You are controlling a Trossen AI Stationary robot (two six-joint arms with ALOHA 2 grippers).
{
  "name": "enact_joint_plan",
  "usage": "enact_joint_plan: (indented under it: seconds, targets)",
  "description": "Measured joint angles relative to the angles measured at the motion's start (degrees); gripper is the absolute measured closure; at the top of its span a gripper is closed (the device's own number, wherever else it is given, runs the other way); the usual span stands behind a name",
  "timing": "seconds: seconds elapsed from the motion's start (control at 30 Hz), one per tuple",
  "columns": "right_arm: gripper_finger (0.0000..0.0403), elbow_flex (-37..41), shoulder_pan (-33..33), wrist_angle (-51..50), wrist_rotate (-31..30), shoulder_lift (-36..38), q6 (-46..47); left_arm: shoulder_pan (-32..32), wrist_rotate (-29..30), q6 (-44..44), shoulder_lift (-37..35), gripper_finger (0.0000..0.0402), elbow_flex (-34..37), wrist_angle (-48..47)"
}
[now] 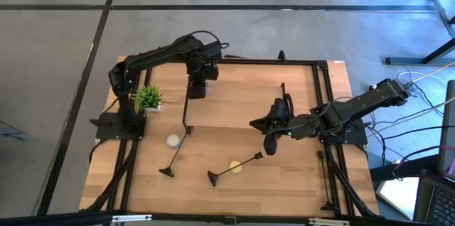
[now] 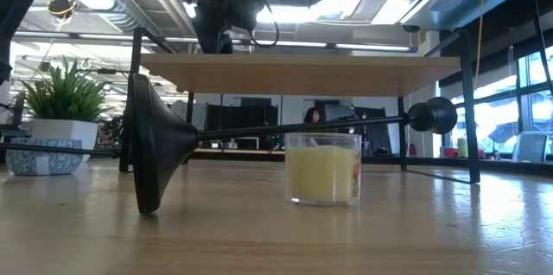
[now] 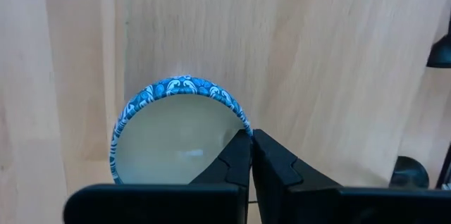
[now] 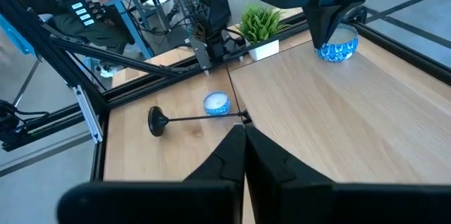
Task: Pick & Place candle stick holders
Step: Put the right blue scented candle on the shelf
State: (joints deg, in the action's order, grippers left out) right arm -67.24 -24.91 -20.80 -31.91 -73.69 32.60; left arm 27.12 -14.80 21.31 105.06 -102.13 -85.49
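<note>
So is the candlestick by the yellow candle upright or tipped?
Tipped: the candlestick lies on its side, stem level, base on edge beside the yellow candle.

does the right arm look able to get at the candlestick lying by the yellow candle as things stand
Probably yes. That candlestick lies flat on open table beside the yellow candle, just in front of the right tool, with nothing between them. The tool is shut and would need to open first.
</note>
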Motion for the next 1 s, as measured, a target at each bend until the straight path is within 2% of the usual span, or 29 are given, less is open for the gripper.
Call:
enact_joint_plan:
  seconds: [0.3, 0.53, 0.77, 1.0]
  targets:
    - [0.0393, 0.0, 0.0, 0.0, 0.01, 0.0, -0.02, -0.01, 0.53, -1.66, 0.0, 0.0395, 0.0, -0.6]
    - [0.0393, 0.0, 0.02, 0.0, 0.01, 0.0, -0.02, -0.53, 6.76, -3.0, -0.13, 0.0356, -0.04, -0.55]
    - [0.0393, 0.0, 0.02, -0.31, 0.01, 0.0, -0.02, -1.5, 5.37, -3.19, -0.13, 0.0318, -0.04, -0.66]
    - [0.0393, 0.0, 0.02, -1.27, 0.01, 0.0, -0.02, -2.06, 5.43, -3.83, -0.22, 0.0311, -0.02, -0.66]
